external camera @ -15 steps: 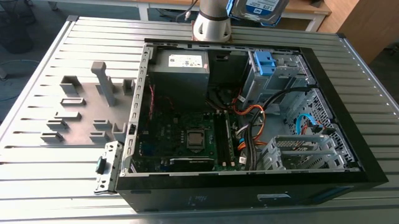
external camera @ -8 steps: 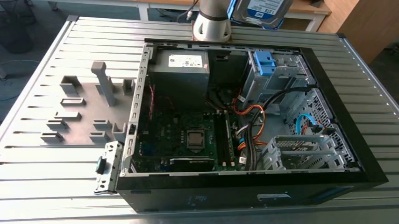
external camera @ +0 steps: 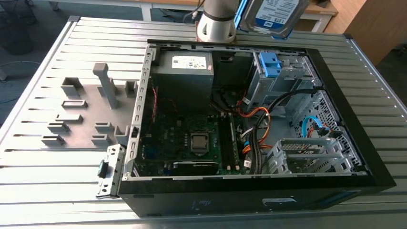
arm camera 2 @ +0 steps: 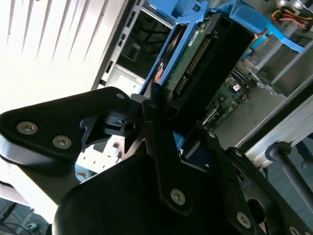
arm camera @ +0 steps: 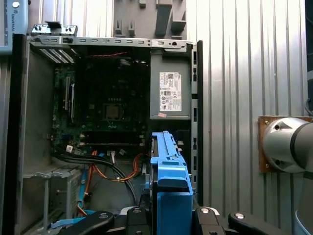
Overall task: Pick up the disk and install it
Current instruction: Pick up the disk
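1. In the exterior view the top edge cuts the disk (external camera: 272, 16); just its lower part shows.
2. The arm's pale column (external camera: 216, 21) is cut off there too.
3. In the second wrist view the gripper (arm camera 2: 178, 125) has its dark body over the disk's near end, so the contact with the blue carrier is hidden.
4. Glare washes out the ribbed table (arm camera 2: 44, 39) in that view.
5. In the first wrist view the disk covers part of the computer case (arm camera: 22, 147) floor, and the print on the power supply label (arm camera: 169, 92) is too small to read.
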`<state>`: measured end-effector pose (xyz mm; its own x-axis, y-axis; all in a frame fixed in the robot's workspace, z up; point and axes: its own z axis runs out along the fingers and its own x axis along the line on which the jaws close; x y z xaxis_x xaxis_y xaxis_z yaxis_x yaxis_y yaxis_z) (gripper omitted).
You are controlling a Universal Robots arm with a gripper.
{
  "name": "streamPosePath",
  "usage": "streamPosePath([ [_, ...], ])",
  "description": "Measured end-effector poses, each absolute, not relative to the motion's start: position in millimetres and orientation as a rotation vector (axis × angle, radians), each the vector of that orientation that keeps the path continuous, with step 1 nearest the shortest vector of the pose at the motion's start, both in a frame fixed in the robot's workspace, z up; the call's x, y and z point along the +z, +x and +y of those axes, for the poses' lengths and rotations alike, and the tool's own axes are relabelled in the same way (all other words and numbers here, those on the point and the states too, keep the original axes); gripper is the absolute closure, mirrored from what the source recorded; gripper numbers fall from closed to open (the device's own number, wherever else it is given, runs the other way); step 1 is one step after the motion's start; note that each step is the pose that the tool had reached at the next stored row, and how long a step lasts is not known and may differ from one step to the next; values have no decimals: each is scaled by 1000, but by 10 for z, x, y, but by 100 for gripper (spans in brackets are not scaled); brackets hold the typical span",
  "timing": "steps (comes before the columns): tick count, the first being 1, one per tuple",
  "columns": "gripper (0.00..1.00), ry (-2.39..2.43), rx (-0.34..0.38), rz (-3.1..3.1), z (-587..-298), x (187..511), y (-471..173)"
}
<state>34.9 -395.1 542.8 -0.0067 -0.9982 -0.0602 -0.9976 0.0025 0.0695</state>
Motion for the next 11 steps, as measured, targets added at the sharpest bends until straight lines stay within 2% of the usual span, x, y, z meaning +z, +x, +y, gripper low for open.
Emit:
streamPosePath([
  [11,64,2209,-144,-2220,-4349,5428,348],
])
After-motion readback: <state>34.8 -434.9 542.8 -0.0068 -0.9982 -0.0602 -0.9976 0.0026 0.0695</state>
